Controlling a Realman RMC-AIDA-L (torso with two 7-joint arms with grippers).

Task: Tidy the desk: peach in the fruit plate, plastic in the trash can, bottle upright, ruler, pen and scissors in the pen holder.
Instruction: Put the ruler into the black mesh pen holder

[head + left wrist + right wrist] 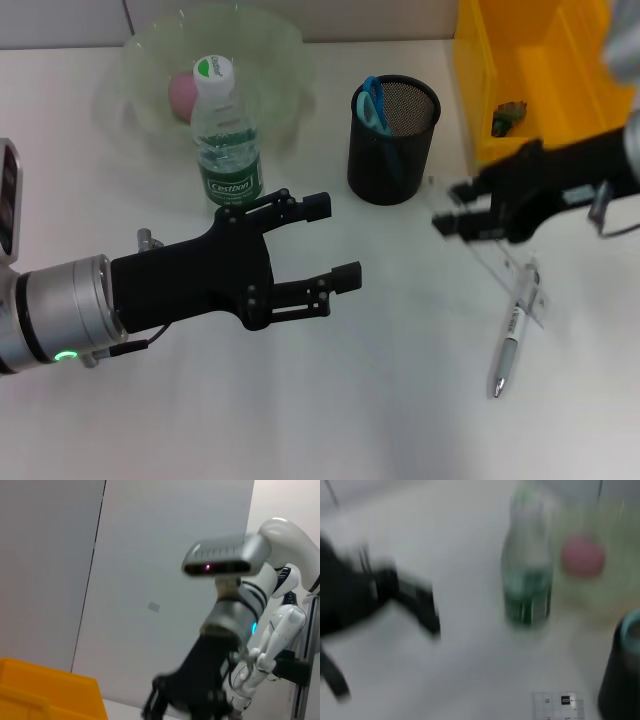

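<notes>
Your right claw (455, 222) at right of frame pinches the ruler (500, 265); tip it upright before lowering into the pen holder (393, 140). Left claw (332, 240) hangs spread.

The green-labelled water bottle (228, 135) stands upright left of the black mesh pen holder (393, 140), which holds blue scissors (373, 103). Pink peach (182, 95) sits in the clear fruit plate (270, 50) behind the bottle. Silver pen (512, 335) lies right of the holder.

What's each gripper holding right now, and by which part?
Left gripper: open, holding nothing. Right gripper: closed on one end of the clear ruler.
</notes>
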